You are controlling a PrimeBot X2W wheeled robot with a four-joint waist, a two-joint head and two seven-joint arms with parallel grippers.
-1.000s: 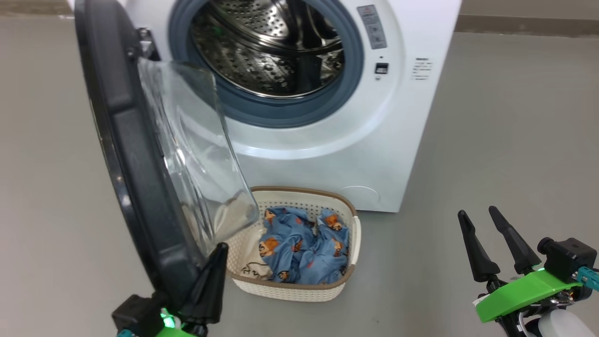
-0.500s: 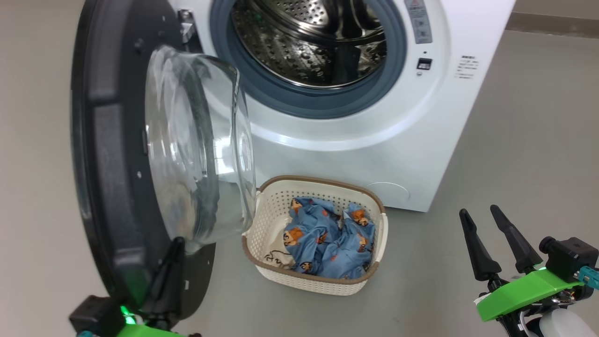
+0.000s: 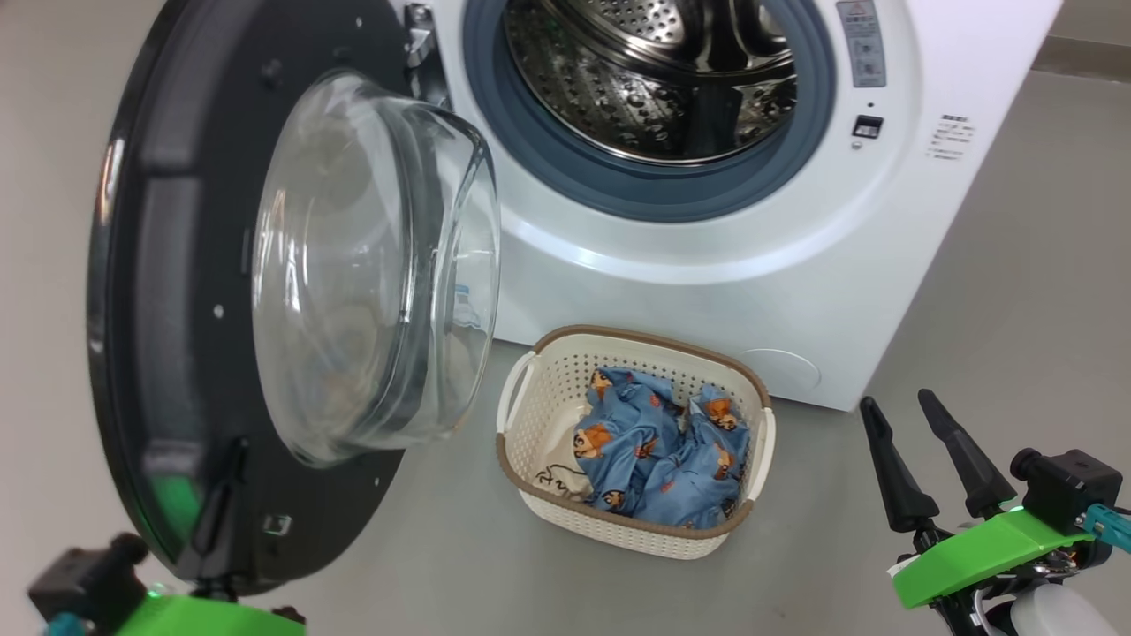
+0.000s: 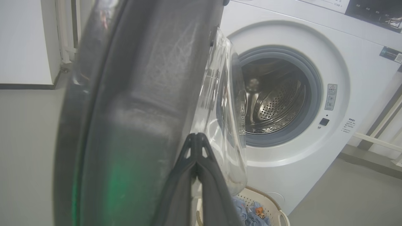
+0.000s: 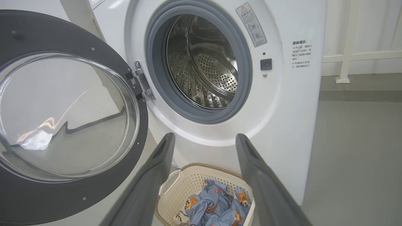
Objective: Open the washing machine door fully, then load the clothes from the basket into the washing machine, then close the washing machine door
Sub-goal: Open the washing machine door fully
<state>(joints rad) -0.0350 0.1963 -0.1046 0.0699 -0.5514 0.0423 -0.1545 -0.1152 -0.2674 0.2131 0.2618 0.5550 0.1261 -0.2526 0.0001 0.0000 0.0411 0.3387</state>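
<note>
While one door [image 3: 150, 265] hangs open | one basket [image 3: 618, 530] | left pincer [image 4: 196, 136] closed | right pincer [image 3: 897, 399] wide

Laundry or utility room, plainly fitted. White front-loading washing machine [image 3: 707, 291] on bare grey floor [image 3: 1016, 309], with a cream basket [image 3: 548, 415] of clothes [image 3: 663, 450] on its near side. White walls [image 4: 25, 40], dark skirting [image 4: 28, 86]; white pipes [image 5: 345, 47] far right.
</note>
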